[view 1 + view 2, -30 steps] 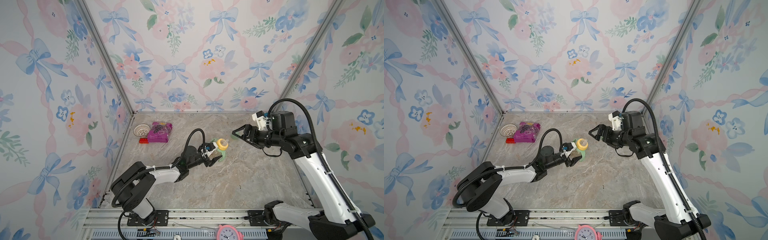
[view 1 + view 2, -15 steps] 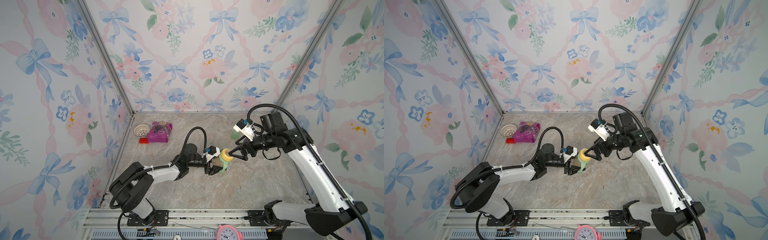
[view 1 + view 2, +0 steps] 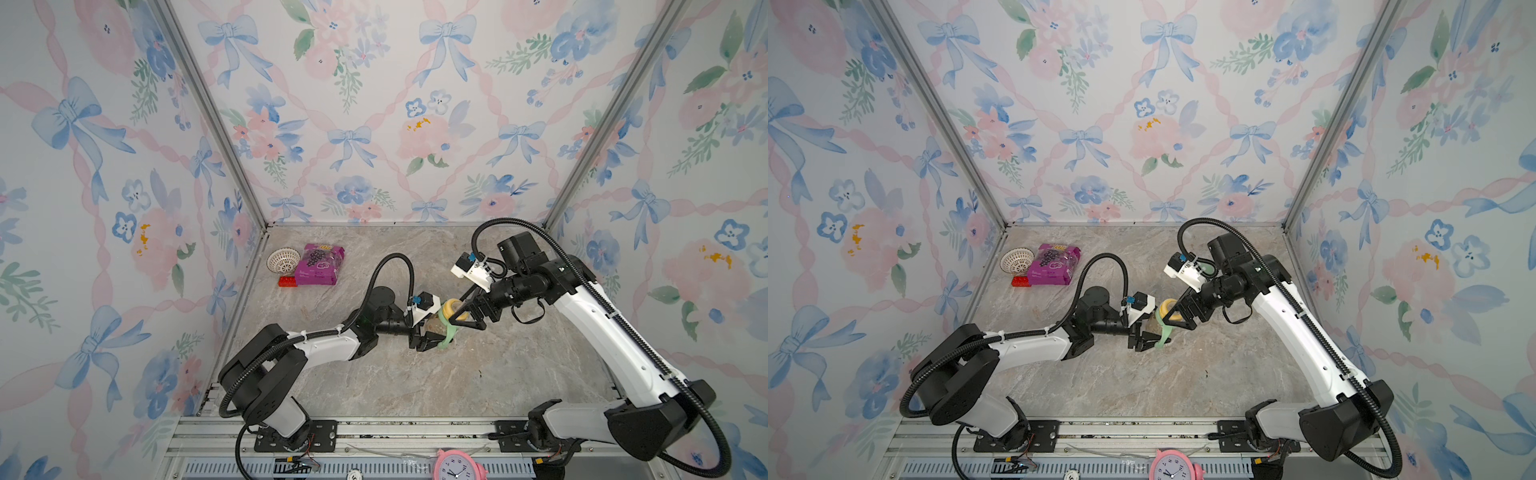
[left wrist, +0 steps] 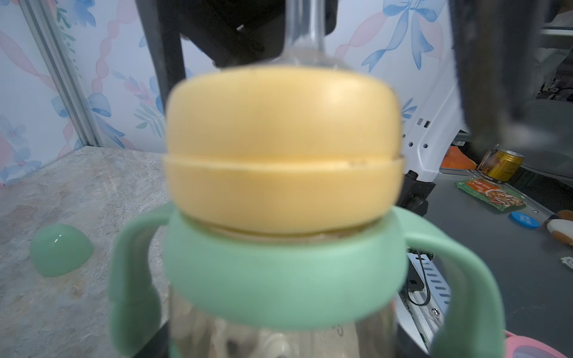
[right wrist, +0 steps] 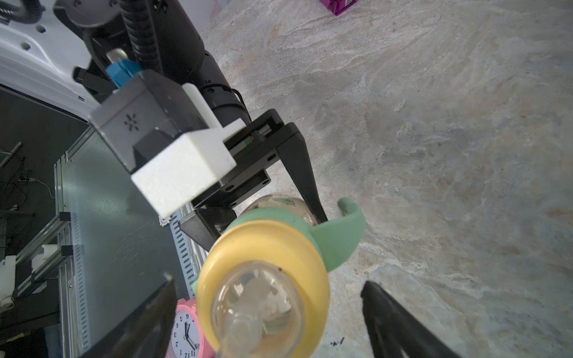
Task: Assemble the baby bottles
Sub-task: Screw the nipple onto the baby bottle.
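Pointing its nipple (image 5: 248,313) at the right gripper (image 5: 266,283), bottle (image 4: 285,272) (axis tilted).

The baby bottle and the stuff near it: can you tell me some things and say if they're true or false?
1. The yellow collar is on the bottle. True.
2. The green dome cap is on top of the bottle. False: it lies on the table, apart from the bottle.
3. The left tool grips the bottle's jar body. True.
4. The right tool squeezes the collar tight. False: it is open, with a gap on each side of the collar.
5. The purple snack packet is inside the white basket. False: it lies beside the basket.
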